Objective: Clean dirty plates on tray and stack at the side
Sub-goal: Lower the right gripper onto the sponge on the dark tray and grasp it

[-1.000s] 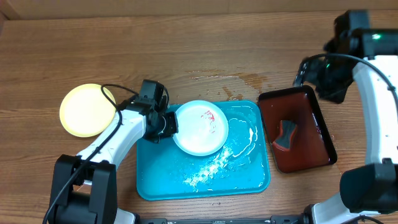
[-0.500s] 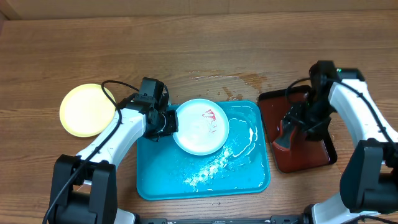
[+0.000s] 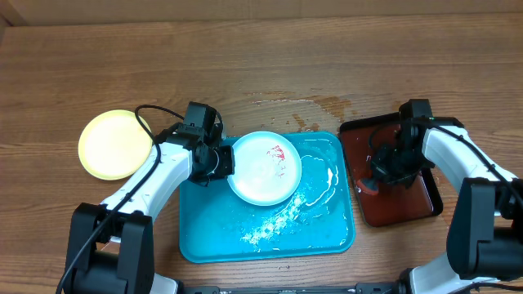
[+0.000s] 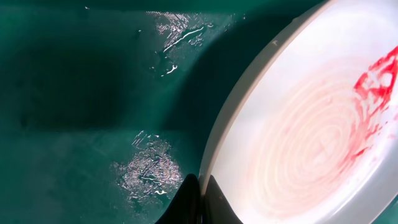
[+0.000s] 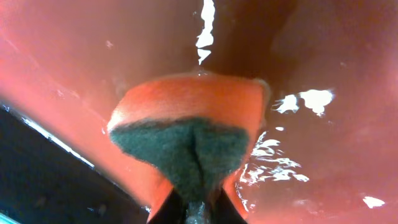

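Water glistens in patches across the floor of the turquoise tray (image 3: 323, 224), which sits in the middle of the wooden worktop (image 3: 245, 65). One dirty plate (image 3: 265, 170), white with a pale rim, lies over the tray's upper middle part. Red smears mark its centre toward the far side. The left gripper (image 3: 228, 162) is closed on this plate's left edge. In the left wrist view its dark fingertips (image 4: 186, 198) pinch the rim, and the edge there seems raised off the wet tray floor, casting a shadow under it. A faint pink film covers much of the plate's white centre in that view.

A yellow-green plate (image 3: 116, 144) rests on the worktop well to the left of the tray, apart from the left arm. Whether it is a single plate or a stack cannot be told from above.

To the right of the turquoise tray, just beside it, lies the smaller red-brown tray (image 3: 418, 200). The right gripper (image 3: 377, 173) is down inside it, clamped on a sponge (image 5: 186, 118). In the right wrist view the sponge has an orange body and a dark green scouring face, creased where the fingertips (image 5: 166, 210) squeeze it. Bright wet spots shine on the red-brown tray around the sponge. A small puddle (image 3: 306, 104) lies on the worktop just beyond the turquoise tray's far edge.
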